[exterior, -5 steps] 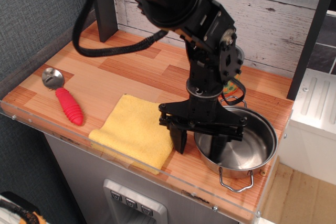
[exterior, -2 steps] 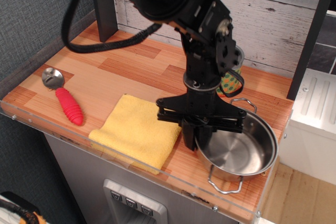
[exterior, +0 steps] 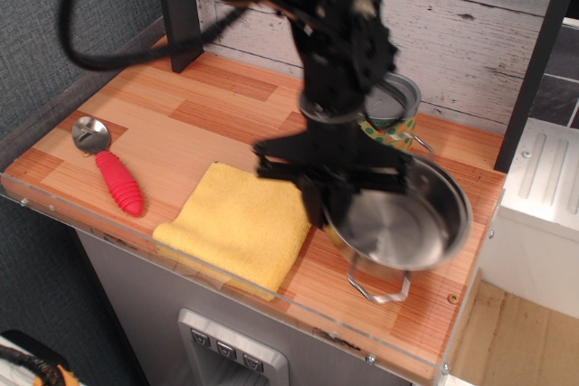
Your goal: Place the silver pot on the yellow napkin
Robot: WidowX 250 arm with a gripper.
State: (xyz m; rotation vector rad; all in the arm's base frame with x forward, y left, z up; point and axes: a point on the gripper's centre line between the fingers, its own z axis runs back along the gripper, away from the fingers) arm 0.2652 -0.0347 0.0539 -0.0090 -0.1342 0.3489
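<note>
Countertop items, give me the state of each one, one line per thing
silver pot: lifted, tilted, gripped by its rim
pincer: shut on the pot rim
yellow napkin: folded flat, bare
tin can: upright, open top
red-handled spoon: lying flat, untouched

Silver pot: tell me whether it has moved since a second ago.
Yes. The silver pot, gripped at its rim by the gripper, has lifted and tilted off the counter, shifting slightly left toward the yellow napkin, which stayed put.

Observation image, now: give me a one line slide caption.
Gripper clamps the silver pot by its rim, tilted above the counter, right of the yellow napkin.
</note>
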